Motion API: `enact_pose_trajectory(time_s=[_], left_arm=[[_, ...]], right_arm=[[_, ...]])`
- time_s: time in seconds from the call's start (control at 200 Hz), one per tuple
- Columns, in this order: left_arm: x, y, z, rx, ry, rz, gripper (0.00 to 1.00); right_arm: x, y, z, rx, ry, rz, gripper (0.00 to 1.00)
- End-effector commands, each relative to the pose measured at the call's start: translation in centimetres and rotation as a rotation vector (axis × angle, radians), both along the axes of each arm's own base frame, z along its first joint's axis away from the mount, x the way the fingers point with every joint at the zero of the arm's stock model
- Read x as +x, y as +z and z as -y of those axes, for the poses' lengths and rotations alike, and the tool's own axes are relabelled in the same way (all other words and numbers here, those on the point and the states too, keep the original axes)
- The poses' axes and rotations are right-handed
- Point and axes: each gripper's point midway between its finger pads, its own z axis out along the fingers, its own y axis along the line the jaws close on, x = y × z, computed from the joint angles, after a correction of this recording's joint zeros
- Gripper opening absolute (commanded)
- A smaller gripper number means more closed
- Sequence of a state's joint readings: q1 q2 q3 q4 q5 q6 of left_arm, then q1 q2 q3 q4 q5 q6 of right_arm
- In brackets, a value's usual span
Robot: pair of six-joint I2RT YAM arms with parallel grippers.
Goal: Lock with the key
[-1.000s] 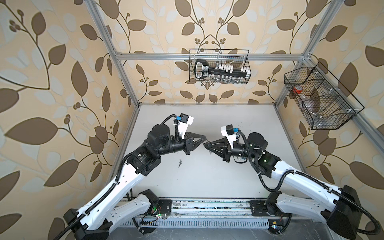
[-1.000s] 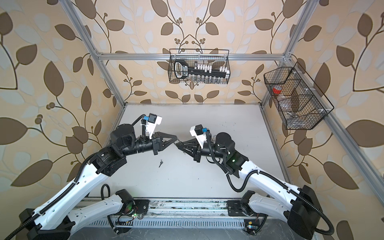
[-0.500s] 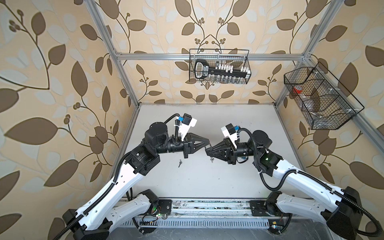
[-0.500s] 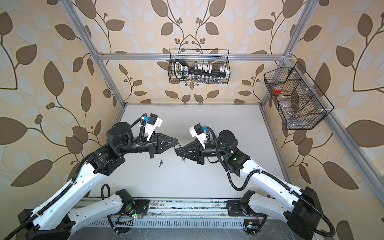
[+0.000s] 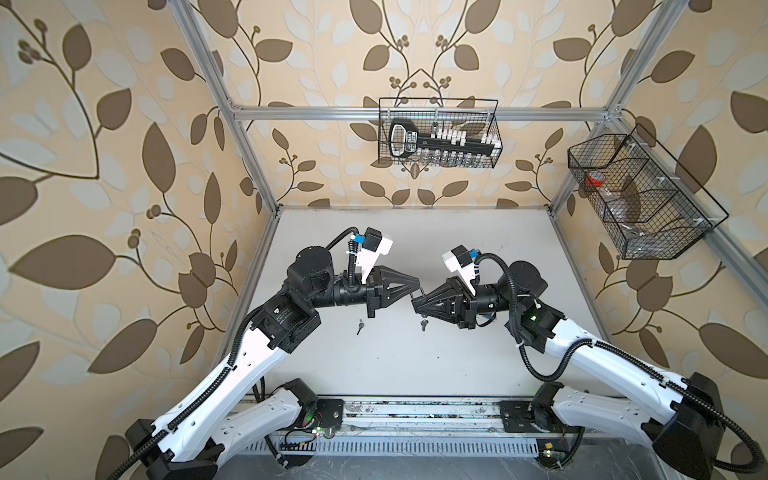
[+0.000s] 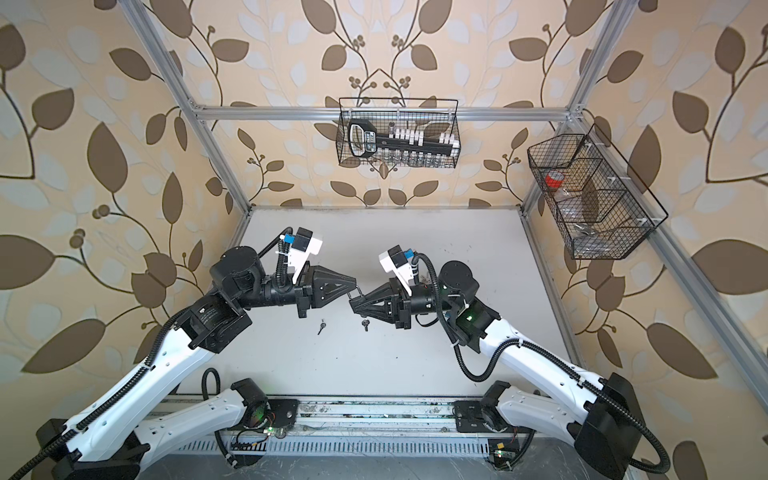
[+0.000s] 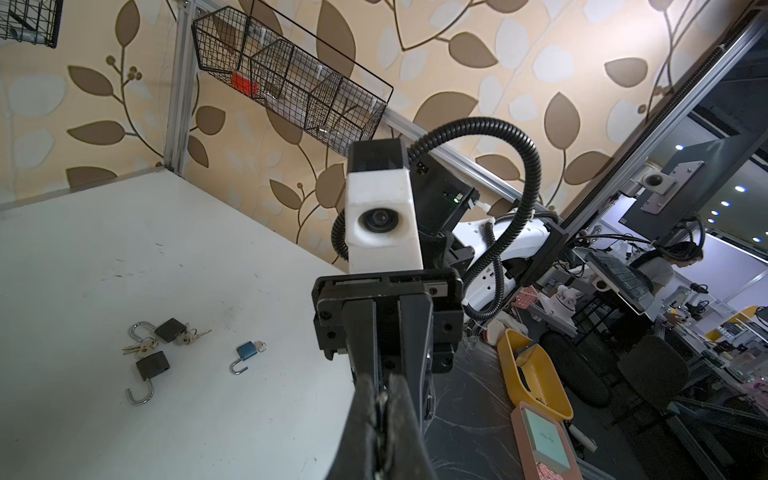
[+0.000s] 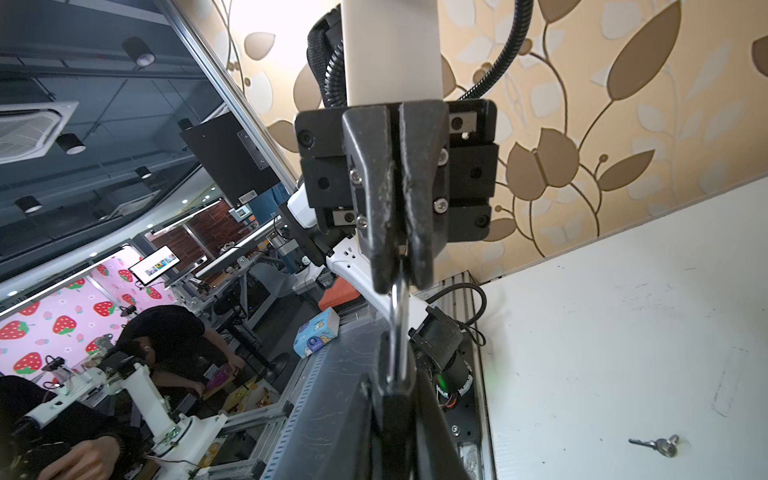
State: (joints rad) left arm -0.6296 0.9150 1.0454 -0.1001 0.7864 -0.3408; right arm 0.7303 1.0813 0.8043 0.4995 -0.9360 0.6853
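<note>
A loose key (image 5: 360,327) lies on the tabletop (image 5: 415,374), down and to the left of the padlock (image 5: 415,293) and well apart from it. It is untouched. The left tool (image 5: 419,286) reaches the padlock from its left and is clenched on the silver shackle (image 8: 398,332), which its fingertips (image 8: 384,266) pinch near the top of the loop. The padlock hangs in the air between the two arms. From the padlock's right, the right tool (image 5: 413,303) is closed narrowly around the body, which its fingers mostly hide. A second key (image 5: 424,323) dangles just beneath the padlock. I cannot tell whether it sits in the keyway or only hangs from a ring.

This looks like the closing step, with one tool on the shackle and the other on the body. The shackle is seen from its broad side, but whether its free leg is seated is unclear. The next move probably calls for pressing the tools together straight along the shackle's legs, without twisting. After that, one tool must be freed to turn the dangling key.
</note>
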Motion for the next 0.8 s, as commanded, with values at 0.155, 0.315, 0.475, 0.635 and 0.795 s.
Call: enact_pose_trajectory(time_s=[0.155, 0.315, 0.475, 0.635, 0.795], left_arm=[[0.5, -4.2, 0.6, 0.086, -0.010, -0.077, 0.00], [0.0, -4.4, 0.6, 0.084, -0.032, -0.086, 0.00], [-0.5, -5.1, 0.6, 0.086, -0.051, -0.113, 0.00], [-1.0, -6.0, 0.4, 0.090, -0.057, -0.136, 0.00], [-1.4, -6.4, 0.2, 0.089, -0.064, -0.151, 0.00]], right_arm=[[-2.1, 6.4, 1.2, 0.180, 0.034, 0.143, 0.00], [0.3, 6.5, 1.5, 0.196, -0.094, 0.092, 0.00], [2.7, 6.6, 2.1, 0.216, -0.210, 0.048, 0.00], [3.1, 7.4, 2.3, 0.242, -0.237, 0.057, 0.00], [3.2, 7.9, 2.6, 0.266, -0.248, 0.063, 0.00]])
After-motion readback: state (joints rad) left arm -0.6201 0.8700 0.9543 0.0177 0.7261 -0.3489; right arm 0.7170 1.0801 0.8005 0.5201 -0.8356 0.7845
